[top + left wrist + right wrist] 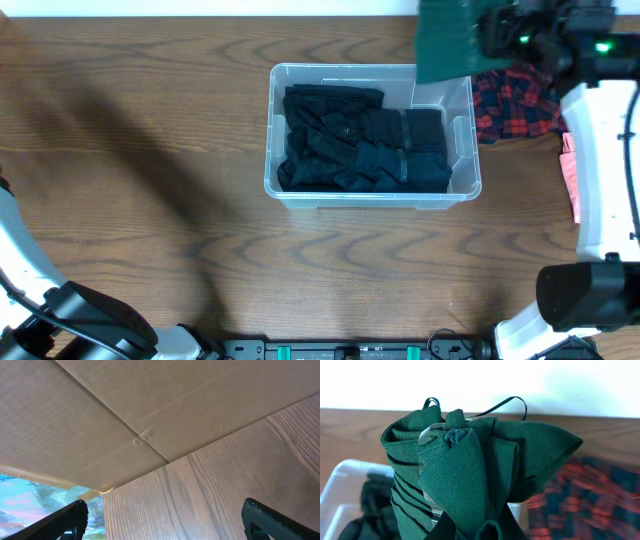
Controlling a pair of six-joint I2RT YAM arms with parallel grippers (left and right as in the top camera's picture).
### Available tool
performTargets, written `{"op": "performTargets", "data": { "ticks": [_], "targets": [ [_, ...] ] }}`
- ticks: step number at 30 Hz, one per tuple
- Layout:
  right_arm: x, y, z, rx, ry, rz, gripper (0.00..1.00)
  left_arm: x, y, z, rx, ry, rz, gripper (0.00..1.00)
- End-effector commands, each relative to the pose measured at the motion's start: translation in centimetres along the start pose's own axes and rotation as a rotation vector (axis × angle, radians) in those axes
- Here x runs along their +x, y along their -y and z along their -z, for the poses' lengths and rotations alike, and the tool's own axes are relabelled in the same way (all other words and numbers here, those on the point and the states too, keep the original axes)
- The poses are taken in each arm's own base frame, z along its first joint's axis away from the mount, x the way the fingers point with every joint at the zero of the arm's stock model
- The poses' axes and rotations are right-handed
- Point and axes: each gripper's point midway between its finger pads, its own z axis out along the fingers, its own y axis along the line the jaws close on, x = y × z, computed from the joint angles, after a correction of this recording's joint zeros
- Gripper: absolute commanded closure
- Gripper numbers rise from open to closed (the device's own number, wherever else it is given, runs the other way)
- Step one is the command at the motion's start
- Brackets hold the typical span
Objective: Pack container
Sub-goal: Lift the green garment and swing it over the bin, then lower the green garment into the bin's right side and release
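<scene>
While the right end effector (447, 440) clamps a folded dark green cloth (441, 42) at the upper right of the overhead frame, the clear rectangular plastic container (275, 150) sits mid-frame on the wooden worktop (150, 120), holding dark garments (360, 150). The left end effector (165, 522) stands wide open above the worktop.

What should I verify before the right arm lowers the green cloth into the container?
1. Grip: right fingers shut on green cloth: ok.
2. Cloth centred above container: not ok, it hangs at the far right corner.
3. Free room inside: ok, beside the dark clothes, right end.
4. Left fingers away from container: ok, open, high over the table.
5. Plaid cloth clear of the wall: cannot tell.
</scene>
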Motion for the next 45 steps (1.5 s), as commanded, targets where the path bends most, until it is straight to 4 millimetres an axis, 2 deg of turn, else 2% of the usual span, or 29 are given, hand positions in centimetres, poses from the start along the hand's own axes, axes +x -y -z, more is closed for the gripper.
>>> {"op": "performTargets", "data": {
  "ticks": [1, 7, 12, 19, 25, 30, 38, 45],
  "targets": [
    [2.3, -2.3, -2.6, -0.044, -0.075, -0.005, 0.99, 0.3, -0.5, 0.1, -0.018, -0.002, 0.006, 0.02],
    [5.7, -4.5, -6.0, -0.060, -0.184, 0.019, 0.99, 0.3, -0.5, 0.1, -0.017, -0.003, 0.006, 0.02],
    [7.8, -2.7, -7.5, 0.067, -0.254, -0.048, 0.99, 0.3, -0.5, 0.1, -0.017, -0.002, 0.006, 0.02],
    [9.7, -1.8, -9.3, 0.106, -0.311, -0.157, 0.99, 0.3, -0.5, 0.1, -0.017, -0.002, 0.006, 0.02],
    [12.1, -1.0, -11.2, 0.146, -0.382, -0.239, 0.99, 0.3, -0.5, 0.1, -0.018, -0.002, 0.006, 0.02],
    [12.8, 0.2, -11.7, 0.216, -0.390, -0.283, 0.99, 0.3, -0.5, 0.1, -0.018, -0.002, 0.006, 0.02],
    [14.1, 0.7, -11.0, 0.254, -0.445, -0.278, 0.99, 0.3, -0.5, 0.1, -0.018, -0.002, 0.006, 0.02],
    [13.6, 1.0, -11.2, 0.248, -0.431, -0.193, 0.99, 0.3, -0.5, 0.1, -0.018, -0.002, 0.006, 0.02]
  ]
}}
